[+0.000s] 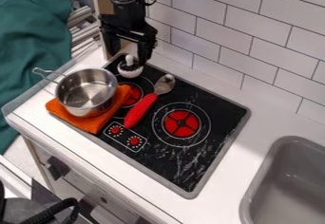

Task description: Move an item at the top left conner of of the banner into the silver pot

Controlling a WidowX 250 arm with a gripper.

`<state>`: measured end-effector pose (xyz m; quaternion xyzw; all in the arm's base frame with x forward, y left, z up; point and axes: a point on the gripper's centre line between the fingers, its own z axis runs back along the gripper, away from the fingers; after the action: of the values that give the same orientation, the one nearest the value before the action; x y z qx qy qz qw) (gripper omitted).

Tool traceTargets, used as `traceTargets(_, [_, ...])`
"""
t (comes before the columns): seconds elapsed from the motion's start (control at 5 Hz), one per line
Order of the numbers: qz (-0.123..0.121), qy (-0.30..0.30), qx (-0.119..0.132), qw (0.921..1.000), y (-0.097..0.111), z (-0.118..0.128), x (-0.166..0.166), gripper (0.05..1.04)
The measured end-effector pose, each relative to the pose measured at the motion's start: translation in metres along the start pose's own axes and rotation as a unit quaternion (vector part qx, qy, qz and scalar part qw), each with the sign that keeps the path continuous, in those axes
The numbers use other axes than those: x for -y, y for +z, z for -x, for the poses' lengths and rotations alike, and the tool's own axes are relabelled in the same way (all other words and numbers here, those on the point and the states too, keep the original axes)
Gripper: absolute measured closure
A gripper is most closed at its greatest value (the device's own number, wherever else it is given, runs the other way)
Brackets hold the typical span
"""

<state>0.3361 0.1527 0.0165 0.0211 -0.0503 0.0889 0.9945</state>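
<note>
Your gripper [129, 57] hangs from the top edge of the camera view over the upper left corner of the black stovetop [219, 144]. Its 2 jaws are spread, with a visible gap between them, and point down at the task item. The item [130, 68], a small white rounded piece with a dark band and an upright white knob, is located on the stovetop, directly below the gap. You cannot tell from this angle whether either jaw touches it.

The silver pot [87, 93] is located to the lower left of the item, well apart from it. Note that the pot rests upright on a folded orange cloth [96, 123], with its handle [44, 74] directed to the upper left. The cloth lies partly on the stovetop and partly on the white counter [38, 111].

To the right of the cloth, you have 1 spoon [164, 84], its metal bowl directed to the upper right and its red grip to the lower left. The stovetop carries 2 red burner markings [182, 123] and 2 red control dials [115, 130]. The grey sink [289, 190] is at the lower right.
</note>
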Motion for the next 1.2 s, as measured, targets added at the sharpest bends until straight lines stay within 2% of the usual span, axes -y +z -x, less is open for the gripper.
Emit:
traceTargets(0.4, [0.027,0.008,-0.012,0.9995,-0.028,-0.005,0.006,0.075])
traceTargets(0.6, [0.038,0.019,-0.01,0.999,-0.037,-0.012,0.005,0.075])
traceTargets(0.8, [0.038,0.024,-0.032,0.9985,-0.054,-0.006,0.001,0.075])
traceTargets(1.0, [0.035,0.024,-0.028,0.9987,-0.057,-0.007,-0.004,0.125])
traceTargets(1.2, [0.035,0.017,-0.027,0.9989,-0.058,-0.009,-0.005,0.234])
